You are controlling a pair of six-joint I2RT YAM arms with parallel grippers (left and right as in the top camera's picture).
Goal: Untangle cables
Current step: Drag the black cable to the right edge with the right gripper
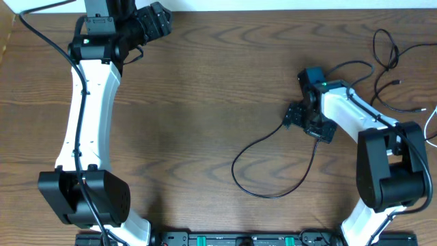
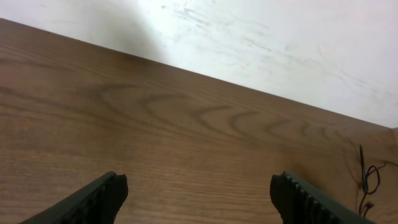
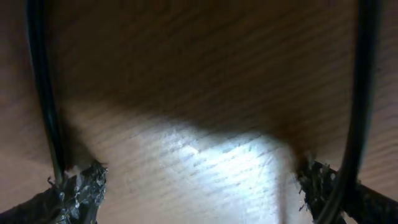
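A thin black cable (image 1: 235,167) lies in a wide loop on the wooden table, and both its ends run up under my right gripper (image 1: 306,120). That gripper is low over the table and open. In the right wrist view its fingers (image 3: 199,183) are spread wide over bare wood, with one strand of the black cable (image 3: 41,81) by the left finger and another strand by the right finger. More black cables (image 1: 386,49) lie tangled at the far right, beside a white cable (image 1: 431,127) at the edge. My left gripper (image 1: 154,20) is open and empty at the table's far left edge (image 2: 199,190).
The table's far edge meets a white wall (image 2: 280,43). The left wrist view shows a bit of the black cables (image 2: 367,180) far to its right. The arm bases and a black rail (image 1: 225,239) stand along the near edge.
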